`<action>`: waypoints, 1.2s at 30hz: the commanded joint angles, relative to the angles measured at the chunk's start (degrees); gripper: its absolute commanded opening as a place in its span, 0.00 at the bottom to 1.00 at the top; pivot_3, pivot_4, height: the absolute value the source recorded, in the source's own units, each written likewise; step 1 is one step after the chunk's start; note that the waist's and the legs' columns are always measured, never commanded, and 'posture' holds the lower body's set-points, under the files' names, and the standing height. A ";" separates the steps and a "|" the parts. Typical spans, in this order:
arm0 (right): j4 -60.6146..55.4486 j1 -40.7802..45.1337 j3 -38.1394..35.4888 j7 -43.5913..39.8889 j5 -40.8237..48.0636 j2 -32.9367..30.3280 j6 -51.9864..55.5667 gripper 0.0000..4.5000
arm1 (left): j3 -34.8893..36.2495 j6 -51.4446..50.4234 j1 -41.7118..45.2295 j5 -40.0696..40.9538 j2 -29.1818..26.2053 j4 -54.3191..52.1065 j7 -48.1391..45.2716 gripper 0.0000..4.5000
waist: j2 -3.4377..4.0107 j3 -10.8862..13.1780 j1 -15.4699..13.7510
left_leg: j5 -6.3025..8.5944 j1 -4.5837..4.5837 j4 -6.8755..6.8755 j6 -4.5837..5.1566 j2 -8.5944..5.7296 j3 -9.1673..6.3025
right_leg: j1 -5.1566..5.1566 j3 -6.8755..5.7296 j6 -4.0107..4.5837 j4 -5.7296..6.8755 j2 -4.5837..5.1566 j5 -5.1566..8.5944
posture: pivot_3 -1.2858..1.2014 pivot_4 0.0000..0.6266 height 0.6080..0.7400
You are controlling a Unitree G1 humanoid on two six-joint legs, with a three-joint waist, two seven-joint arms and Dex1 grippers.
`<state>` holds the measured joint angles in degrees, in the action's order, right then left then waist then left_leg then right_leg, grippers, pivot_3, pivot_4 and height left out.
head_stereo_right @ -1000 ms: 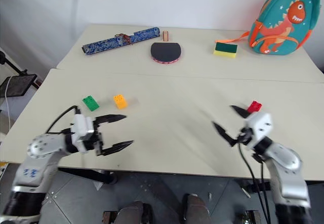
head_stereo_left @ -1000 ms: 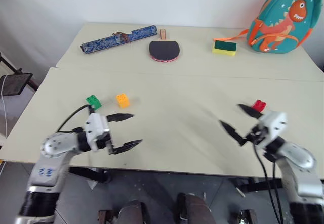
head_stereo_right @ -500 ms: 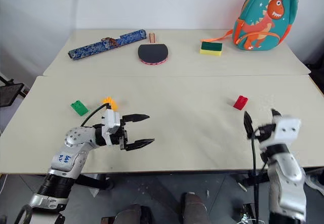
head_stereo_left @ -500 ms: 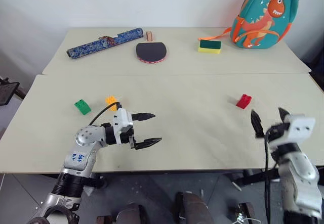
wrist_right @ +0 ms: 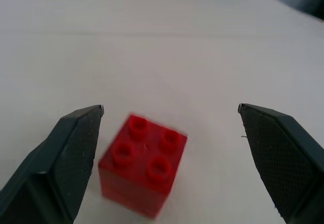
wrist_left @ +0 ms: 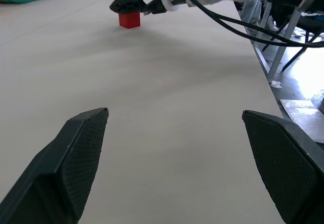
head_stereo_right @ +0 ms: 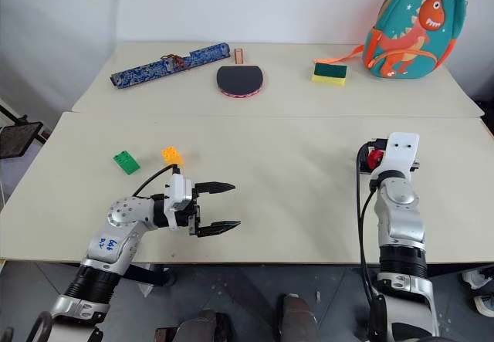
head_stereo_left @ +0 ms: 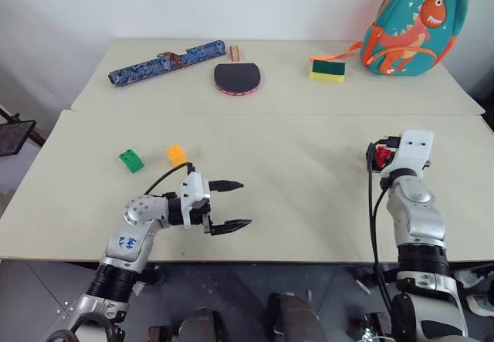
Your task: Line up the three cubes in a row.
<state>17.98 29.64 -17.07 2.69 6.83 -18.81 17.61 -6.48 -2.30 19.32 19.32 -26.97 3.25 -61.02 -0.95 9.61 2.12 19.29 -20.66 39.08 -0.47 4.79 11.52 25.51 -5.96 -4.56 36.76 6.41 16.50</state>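
Note:
The red cube (wrist_right: 144,171) sits at the right of the near table, between the fingers of my open right gripper (wrist_right: 170,107) and closer to one of them; neither finger touches it. In the left eye view only a sliver of the red cube (head_stereo_left: 380,155) shows beside the white wrist. The green cube (head_stereo_left: 131,160) and the orange-yellow cube (head_stereo_left: 176,154) lie side by side at the left, a small gap between them. My left gripper (head_stereo_left: 244,203) hovers open and empty near the front edge, pointing right, a hand's length from the orange-yellow cube.
On the far table lie a blue patterned roll (head_stereo_left: 166,61), a table-tennis paddle (head_stereo_left: 235,76), a yellow-and-green sponge (head_stereo_left: 328,69) and a dinosaur backpack (head_stereo_left: 413,25). A seam (head_stereo_left: 270,114) separates the two tables. A wide bare stretch of tabletop lies between my grippers.
My right gripper swung round to point forward and advanced until its open fingers straddle the red cube. The left gripper eased slightly toward the middle. The camera view also shifted.

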 commanded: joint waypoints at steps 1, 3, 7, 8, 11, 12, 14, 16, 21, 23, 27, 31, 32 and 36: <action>-1.34 0.76 -0.49 3.14 0.01 2.09 0.25 0.86 | 1.14 0.79 -0.20 0.17 -0.26 -1.29 0.27 1.00 | 0.03 0.02 0.20 | 0.00 0.00 0.00 0.00 0.00 0.00 | 0.00 0.00 0.00 0.02 0.00 0.00 | 0.52 0.24 1.00; -1.82 0.56 -0.10 2.93 0.10 2.74 0.04 0.71 | 1.27 0.18 -0.21 0.54 -0.07 -1.98 0.60 1.00 | 0.04 0.02 0.21 | 0.00 0.00 0.00 -0.01 0.00 0.00 | 0.00 0.00 0.00 0.01 0.00 0.00 | 0.52 0.24 1.00; -4.88 -0.19 1.92 -2.95 2.38 3.37 -0.56 0.40 | 1.82 -0.44 -0.70 0.89 -0.37 -3.09 0.66 1.00 | 0.05 0.03 0.24 | 0.00 -0.01 -0.01 0.00 0.00 -0.01 | 0.00 0.00 0.00 -0.01 0.00 0.00 | 0.52 0.24 1.00; -5.80 -0.48 2.93 -6.62 3.46 2.70 -0.72 0.34 | 2.09 -0.48 -0.88 0.87 -0.56 -3.16 0.67 1.00 | 0.05 0.03 0.25 | 0.00 -0.01 -0.01 0.00 0.00 -0.01 | 0.00 0.00 0.00 -0.01 0.00 0.00 | 0.52 0.24 1.00; -10.57 -2.39 10.85 -29.47 7.53 -3.57 -1.69 0.34 | 3.54 -0.33 -1.78 0.84 -1.48 -2.87 1.08 1.00 | 0.08 0.05 0.34 | 0.00 -0.01 -0.03 0.00 0.00 -0.02 | 0.00 0.00 0.00 -0.03 -0.01 0.00 | 0.52 0.24 1.00; -11.86 -2.99 13.34 -35.32 7.85 -5.80 -2.17 0.34 | 3.90 -0.30 -2.06 0.88 -1.69 -2.82 1.17 1.00 | 0.12 0.08 0.37 | 0.01 -0.01 -0.06 0.01 0.01 -0.05 | 0.00 0.00 -0.01 -0.08 -0.02 0.00 | 0.52 0.24 1.00; -15.30 -4.38 20.45 -53.59 9.52 -12.49 -5.06 0.34 | 5.01 -0.54 -3.29 1.30 -2.22 -2.93 1.46 1.00 | 0.14 0.09 0.33 | 0.02 -0.01 -0.10 0.04 0.01 -0.14 | 0.00 -0.02 -0.02 -0.20 -0.03 -0.01 | 0.52 0.24 1.00; -13.83 -3.81 26.62 -68.66 8.61 -17.11 -13.23 0.34 | 6.33 -2.16 -4.86 2.62 -2.43 -3.84 2.02 1.00 | 0.15 0.10 0.39 | 0.06 -0.01 -0.14 0.08 0.02 -0.18 | -0.03 -0.05 -0.05 -0.26 -0.03 -0.02 | 0.52 0.24 1.00; -1.53 2.70 29.40 -75.10 7.07 -14.38 -20.04 0.34 | 7.57 -3.87 -7.08 3.37 -2.69 -6.65 3.42 1.00 | 0.04 0.16 0.51 | 0.08 0.00 -0.01 0.10 0.00 -0.11 | -0.05 -0.09 -0.07 -0.24 0.04 -0.04 | 0.52 0.24 1.00; 4.41 5.10 29.39 -76.14 6.00 -12.86 -22.92 0.34 | 8.08 -4.31 -7.87 3.47 -3.19 -7.54 3.63 1.00 | 0.04 0.16 0.48 | 0.08 0.00 0.01 0.10 0.00 -0.11 | -0.05 -0.09 -0.07 -0.22 0.05 -0.04 | 0.52 0.24 1.00; 13.79 8.77 28.98 -77.74 4.63 -10.94 -26.14 0.34 | 9.77 -5.14 -8.73 3.97 -4.76 -8.00 3.89 1.00 | 0.05 0.16 0.25 | 0.08 0.00 0.01 0.09 0.01 -0.09 | -0.04 -0.13 -0.07 -0.21 0.05 -0.04 | 0.52 0.24 1.00; 19.68 11.35 28.34 -80.61 4.64 -10.17 -28.16 0.55 | 12.25 -5.26 -9.66 4.61 -6.35 -7.37 4.19 1.00 | 0.05 0.16 0.26 | 0.08 0.02 0.02 0.08 0.02 -0.09 | -0.04 -0.12 -0.06 -0.18 0.06 -0.04 | 0.52 0.24 1.00; 20.13 11.74 27.98 -81.12 5.01 -10.02 -27.87 0.63 | 12.71 -5.32 -10.06 4.82 -6.52 -7.41 4.24 1.00 | 0.06 0.16 0.22 | 0.08 0.02 0.02 0.08 0.02 -0.09 | -0.04 -0.12 -0.06 -0.18 0.07 -0.04 | 0.52 0.24 1.00; 19.21 12.23 24.27 -80.14 7.50 -9.70 -29.39 0.92 | 16.61 -3.93 -12.81 4.56 -6.00 -8.36 7.65 1.00 | 0.09 0.18 0.25 | 0.10 0.02 0.01 0.08 0.02 -0.10 | -0.03 -0.12 -0.06 -0.18 0.09 -0.04 | 0.52 0.24 1.00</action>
<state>39.71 41.03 11.24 -78.01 11.25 -28.47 -10.83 6.66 -7.69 7.90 23.30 -33.21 -3.07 -56.08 -0.86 9.79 2.38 19.39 -20.64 39.08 -0.39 4.81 11.42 25.48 -6.08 -4.63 36.59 6.50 16.46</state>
